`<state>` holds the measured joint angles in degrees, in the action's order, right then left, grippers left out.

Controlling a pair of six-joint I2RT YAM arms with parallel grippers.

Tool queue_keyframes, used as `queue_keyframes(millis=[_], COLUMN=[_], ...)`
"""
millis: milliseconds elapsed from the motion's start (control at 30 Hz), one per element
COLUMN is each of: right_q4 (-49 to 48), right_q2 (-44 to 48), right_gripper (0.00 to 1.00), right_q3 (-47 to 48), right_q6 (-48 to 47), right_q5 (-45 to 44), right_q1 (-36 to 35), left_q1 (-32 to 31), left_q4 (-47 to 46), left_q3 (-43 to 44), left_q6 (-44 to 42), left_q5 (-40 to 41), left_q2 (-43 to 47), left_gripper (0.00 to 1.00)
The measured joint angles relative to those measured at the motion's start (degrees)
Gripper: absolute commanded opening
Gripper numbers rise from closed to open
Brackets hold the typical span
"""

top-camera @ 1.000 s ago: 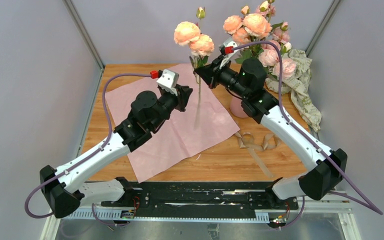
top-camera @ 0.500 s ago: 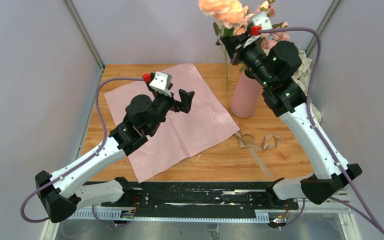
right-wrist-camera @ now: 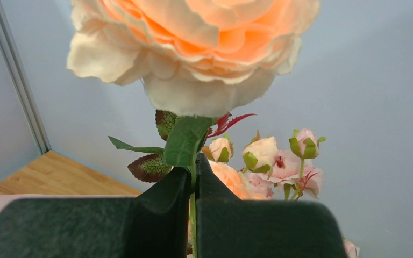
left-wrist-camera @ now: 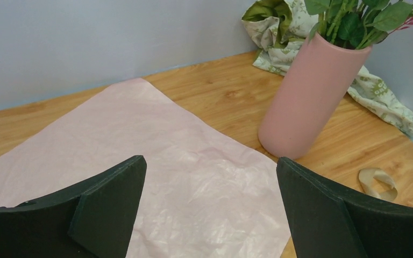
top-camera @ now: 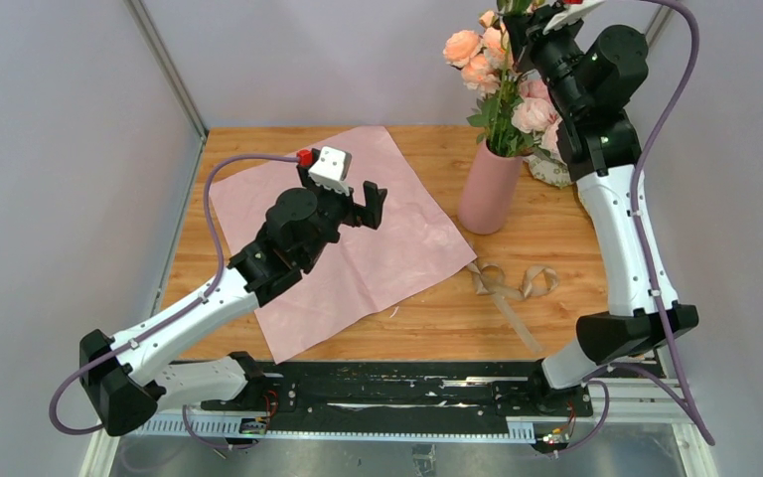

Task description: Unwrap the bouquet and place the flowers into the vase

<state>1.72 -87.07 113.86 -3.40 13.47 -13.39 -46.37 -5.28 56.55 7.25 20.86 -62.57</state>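
The bouquet is apart: its pink wrapping paper (top-camera: 338,248) (left-wrist-camera: 183,177) lies flat on the table. The pink vase (top-camera: 490,189) (left-wrist-camera: 312,102) stands upright at the back right and holds the flowers (top-camera: 477,60) (right-wrist-camera: 279,161), small peach-pink blooms with green leaves. My right gripper (top-camera: 517,18) (right-wrist-camera: 194,166) is high above the vase, shut on the thin green stem of a large peach bloom (right-wrist-camera: 193,48). That stem runs down into the leaves over the vase mouth; its lower end is hidden. My left gripper (top-camera: 363,204) (left-wrist-camera: 209,164) hovers open over the paper, nothing in it.
Crumpled cream-green patterned paper (top-camera: 551,169) (left-wrist-camera: 376,91) lies behind and right of the vase. A tan ribbon (top-camera: 507,283) (left-wrist-camera: 379,183) lies loose on the wood in front of the vase. Grey walls close in on the table's back and sides.
My right arm has risen and swung right with the tall stem, from over the paper to above the vase. My left gripper has opened wide and stayed over the paper.
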Motion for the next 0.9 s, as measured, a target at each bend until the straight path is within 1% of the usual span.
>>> queue_keyframes(millis=[67, 200, 300, 400, 500, 600, 633, 667, 700, 733, 767, 833, 900], right_q4=[0.61, -0.24, -2.69, -4.39, -6.03, -7.8, -8.35, -8.96, -9.66, -10.32, -11.04, -11.19, -11.13], right_q2=[-0.55, 0.87, 3.45, 7.5, 10.51, 12.41, 12.87, 13.25, 13.55, 13.84, 14.34, 14.84, 14.93], right_gripper=[0.0, 0.0, 0.0, 0.0, 0.0, 0.01, 0.11, 0.25, 0.36, 0.51, 0.58, 0.65, 0.68], right_q3=[-0.33, -5.88, -13.84, -23.87, -30.18, -33.66, -34.49, -35.15, -35.78, -36.37, -37.48, -38.62, -38.95], right_q6=[0.15, 0.33, 0.39, 0.46, 0.46, 0.46, 0.46, 0.46, 0.48, 0.72, 0.63, 1.03, 1.18], right_q5=[0.52, 1.46, 1.53, 1.51, 1.31, 1.16, 1.05, 0.98, 0.94, 0.94, 0.96, 0.98, 1.09], right_q1=[0.31, 0.68, 0.85, 1.14, 1.51, 1.84, 1.92, 1.97, 2.05, 2.08, 2.14, 2.23, 2.29], left_q1=[0.0, 0.0, 0.0, 0.0, 0.0, 0.0, 0.0, 0.0, 0.0, 0.0, 0.0, 0.0, 0.0], left_q4=[0.37, 0.81, 1.03, 1.14, 1.14, 1.14, 1.14, 1.14, 1.14, 1.14, 1.14, 1.14, 1.14], left_q3=[0.0, 0.0, 0.0, 0.0, 0.0, 0.0, 0.0, 0.0, 0.0, 0.0, 0.0, 0.0, 0.0], left_q6=[0.0, 0.0, -0.02, 0.0, 0.02, 0.13, 0.22, 0.24, 0.26, 0.26, 0.26, 0.26, 0.26], left_q5=[0.2, 0.48, 0.96, 1.38, 1.38, 1.29, 1.25, 1.25, 1.25, 1.25, 1.22, 1.22, 1.22], left_q2=[-0.39, -0.57, -0.57, -0.61, -0.61, -0.61, -0.61, -0.61, -0.61, -0.61, -0.61, -0.61, -0.72], left_gripper=[1.0, 1.0, 1.0, 1.0, 1.0, 1.0, 1.0, 1.0, 1.0, 1.0, 1.0, 1.0, 1.0])
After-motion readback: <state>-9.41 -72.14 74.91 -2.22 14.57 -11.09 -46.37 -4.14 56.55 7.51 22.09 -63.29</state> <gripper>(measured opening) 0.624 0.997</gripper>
